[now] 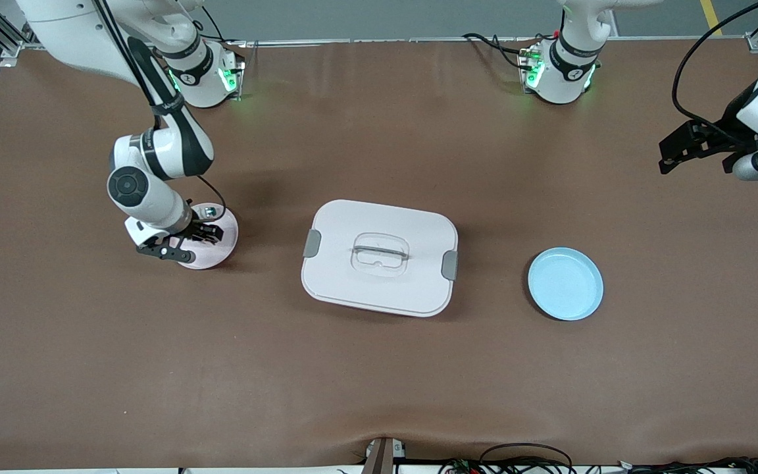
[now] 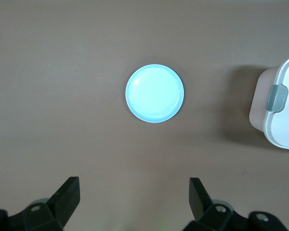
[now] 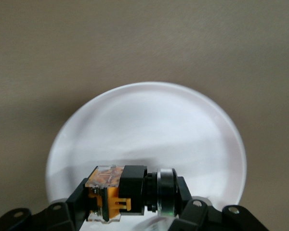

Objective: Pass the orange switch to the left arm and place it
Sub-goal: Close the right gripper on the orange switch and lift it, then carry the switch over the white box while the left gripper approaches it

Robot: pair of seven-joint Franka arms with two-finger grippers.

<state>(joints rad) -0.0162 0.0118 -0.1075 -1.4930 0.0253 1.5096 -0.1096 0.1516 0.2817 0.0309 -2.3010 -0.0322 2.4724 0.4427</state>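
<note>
Right wrist view shows the right hand (image 3: 135,211) pinching the orange switch (image 3: 116,192) over the pale pink plate (image 3: 149,125) at the right arm's end of the tabletop (image 1: 379,382). Spread wide, the left hand (image 1: 695,148) hangs above the tabletop's opposite end, with the blue plate (image 1: 565,284) and white box (image 1: 379,258) below.

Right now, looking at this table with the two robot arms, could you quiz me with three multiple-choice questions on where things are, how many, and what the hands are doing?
1. The large white plastic box with grey latches lies:
A. between the two round plates
B. on the pale blue round plate
C. under the left hand

2. Round plates on the table:
A. one
B. two
C. three

3. The right hand is:
A. open, holding nothing
B. shut on the small black-and-orange switch
C. shut on a latch

Answers: A, a plate lies toward each end; B, the blue one and the pale pink round plate; B, fingers clamp the switch over the pink plate.
</note>
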